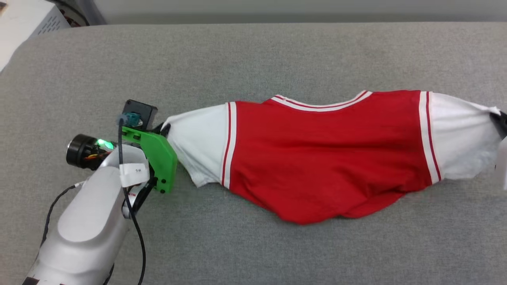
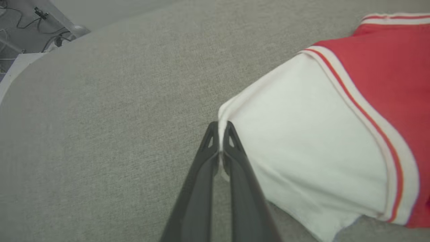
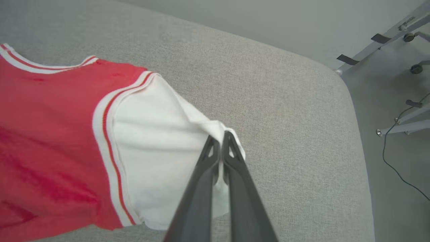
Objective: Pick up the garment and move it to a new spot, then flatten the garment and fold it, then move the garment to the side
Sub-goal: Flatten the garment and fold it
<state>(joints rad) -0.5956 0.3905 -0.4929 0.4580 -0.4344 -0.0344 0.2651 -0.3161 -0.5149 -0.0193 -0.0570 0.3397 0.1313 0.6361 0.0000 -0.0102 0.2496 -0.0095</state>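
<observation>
The grey counter [image 1: 253, 55] is filling most of the head view. The red jersey T-shirt [image 1: 324, 158] is lying stretched across its middle and right, plain side up. The left gripper [image 2: 220, 129] is squeezing tight on the tip of the white sleeve [image 1: 198, 146] at middle left. The right gripper [image 3: 220, 139] is pinching the other white sleeve [image 1: 459, 134] at the far right edge. I think they are holding both ends so the shirt is pulling straight for lifting.
</observation>
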